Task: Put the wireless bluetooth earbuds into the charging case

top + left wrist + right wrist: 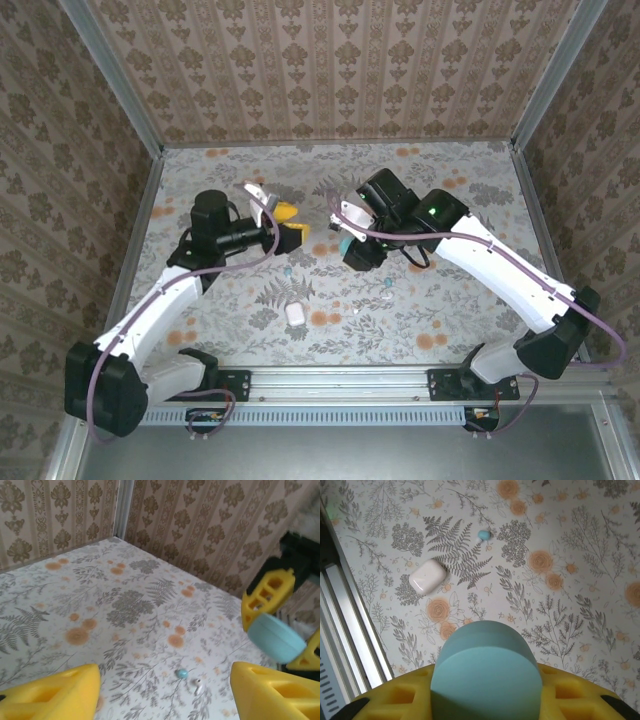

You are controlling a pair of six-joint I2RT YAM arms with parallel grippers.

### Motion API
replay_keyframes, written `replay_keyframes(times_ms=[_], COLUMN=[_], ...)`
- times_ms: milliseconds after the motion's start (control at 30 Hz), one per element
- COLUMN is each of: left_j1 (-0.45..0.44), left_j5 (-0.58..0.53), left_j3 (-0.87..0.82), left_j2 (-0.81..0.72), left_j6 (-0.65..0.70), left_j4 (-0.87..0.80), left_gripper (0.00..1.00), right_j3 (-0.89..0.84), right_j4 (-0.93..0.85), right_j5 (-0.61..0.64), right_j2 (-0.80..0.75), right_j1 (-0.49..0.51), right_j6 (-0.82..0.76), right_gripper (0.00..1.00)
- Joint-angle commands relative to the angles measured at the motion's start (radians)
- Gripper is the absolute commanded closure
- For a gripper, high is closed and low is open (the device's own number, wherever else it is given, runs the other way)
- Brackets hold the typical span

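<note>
As the right gripper [345, 232] clasps the teal charging case [485, 672], the empty fingers [50, 695] of the left gripper [165, 692] are closing high above the table.

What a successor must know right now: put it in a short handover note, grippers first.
Grippers: the left gripper is open and empty above the table. The right gripper is shut on the teal case, held off the table; its lid looks closed.
On the table: the white case, plus two teal earbuds and two white earbuds, one of each lying side by side.
Done: teal case picked up.
Left: no earbud is in a case yet. Open the case, pick up the buds, seat them.
</note>
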Motion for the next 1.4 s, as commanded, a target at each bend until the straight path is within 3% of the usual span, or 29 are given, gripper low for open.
replay_keyframes(times_ms=[0,133,267,433,800,1100,1167,1267,1367], left_j1=[-0.041,-0.091,-0.110,-0.168,-0.217,-0.213,-0.204,-0.183,-0.150], left_j5=[0.023,0.029,0.051,0.097,0.152,0.139,0.132,0.125,0.122], left_j3=[0.072,0.139,0.126,0.129,0.142,0.145,0.144,0.126,0.101], left_j2=[0.040,0.094,0.126,0.157,0.188,0.214,0.217,0.216,0.204], left_j6=[-0.198,-0.355,-0.541,-0.671,-0.719,-0.740,-0.758,-0.817,-0.882], left_j4=[-0.095,-0.143,-0.066,0.020,-0.006,-0.007,0.003,0.057,0.120], left_gripper=[0.32,0.36,0.41,0.42,0.49,0.73,0.77,0.81,0.82], right_j3=[-0.021,-0.019,0.004,0.013,-0.010,-0.041,-0.055,-0.091,-0.184], right_j4=[0.007,0.032,0.041,0.060,0.116,0.158,0.173,0.226,0.367], right_j5=[-0.019,0.003,0.034,0.037,0.020,-0.030,-0.043,-0.069,-0.147], right_j2=[0.003,0.011,0.033,0.050,0.042,0.026,0.016,-0.018,-0.108], right_j1=[-0.003,-0.003,-0.002,-0.002,-0.024,-0.027,-0.028,-0.039,-0.086], right_j6=[-0.062,-0.076,-0.081,-0.081,-0.047,-0.039,-0.038,-0.013,0.062], right_gripper=[0.70,0.69,0.68,0.67,0.66,0.62,0.59,0.43,0.34])
